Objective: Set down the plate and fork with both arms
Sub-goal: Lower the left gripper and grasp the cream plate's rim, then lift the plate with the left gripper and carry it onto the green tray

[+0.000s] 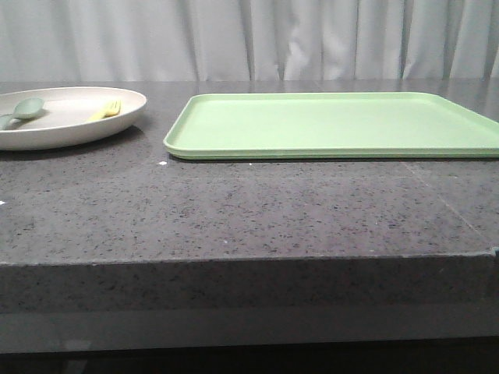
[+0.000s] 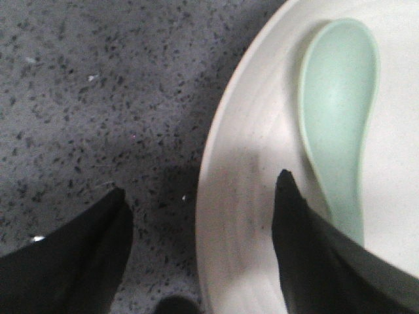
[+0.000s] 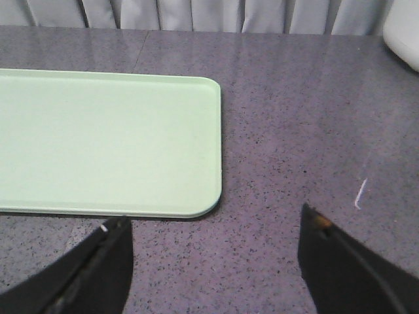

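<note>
Plate (image 1: 70, 128) sits at the worktop's (image 1: 234, 210) 10 o'clock, fork (image 1: 106, 110) and spoon (image 1: 23, 111) on it. Left jaws (image 2: 200, 209) wide, straddling the rim; right jaws (image 3: 216, 239) wide, empty. I'd pinch deep, lift level.

I seem to be working at a staged test bench: a speckled dark-grey stone counter (image 1: 234, 218) backed by plain pale grey curtains (image 1: 312, 39), nothing homely around.
</note>
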### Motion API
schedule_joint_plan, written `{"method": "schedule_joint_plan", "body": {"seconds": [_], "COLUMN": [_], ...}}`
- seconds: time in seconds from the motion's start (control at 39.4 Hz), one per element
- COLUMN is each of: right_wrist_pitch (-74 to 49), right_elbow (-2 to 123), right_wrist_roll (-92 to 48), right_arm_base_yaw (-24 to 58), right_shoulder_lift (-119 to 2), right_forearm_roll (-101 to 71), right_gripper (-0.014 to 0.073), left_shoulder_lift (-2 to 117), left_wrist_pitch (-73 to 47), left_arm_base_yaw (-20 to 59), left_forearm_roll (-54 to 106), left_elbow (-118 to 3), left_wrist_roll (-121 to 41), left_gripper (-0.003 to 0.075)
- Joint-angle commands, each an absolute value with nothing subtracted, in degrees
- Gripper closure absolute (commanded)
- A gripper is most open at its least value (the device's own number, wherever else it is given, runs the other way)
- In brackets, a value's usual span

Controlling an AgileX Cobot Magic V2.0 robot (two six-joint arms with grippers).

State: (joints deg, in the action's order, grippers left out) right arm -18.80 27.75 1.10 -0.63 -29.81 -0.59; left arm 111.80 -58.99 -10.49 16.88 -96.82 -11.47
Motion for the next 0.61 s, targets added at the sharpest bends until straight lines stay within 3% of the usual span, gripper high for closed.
{"method": "schedule_joint_plan", "body": {"seconds": [0.0, 0.28, 0.58], "right_wrist_pitch": [-14.44, -14.44, -14.44], "right_elbow": [29.85, 29.85, 29.85], "right_wrist_roll": [0.78, 0.78, 0.78], "right_arm_base_yaw": [-0.73, -0.73, -0.73], "right_shoulder_lift": [-30.33, -30.33, -30.33], "right_forearm_roll": [-0.53, -0.53, -0.53], "right_gripper": [0.0044, 0.0044, 0.0044], "left_shoulder_lift": [110.07, 112.78, 112.78], "left_wrist_pitch": [-58.21, -59.35, -63.28], "left_arm_base_yaw": [-10.56, -10.56, -10.56], "left_forearm_roll": [19.93, 20.19, 20.19], "left_elbow": [-99.78, -101.55, -104.92], "left_wrist_roll": [-12.27, -12.27, -12.27], "left_gripper": [0.0302, 0.043, 0.0711]}}
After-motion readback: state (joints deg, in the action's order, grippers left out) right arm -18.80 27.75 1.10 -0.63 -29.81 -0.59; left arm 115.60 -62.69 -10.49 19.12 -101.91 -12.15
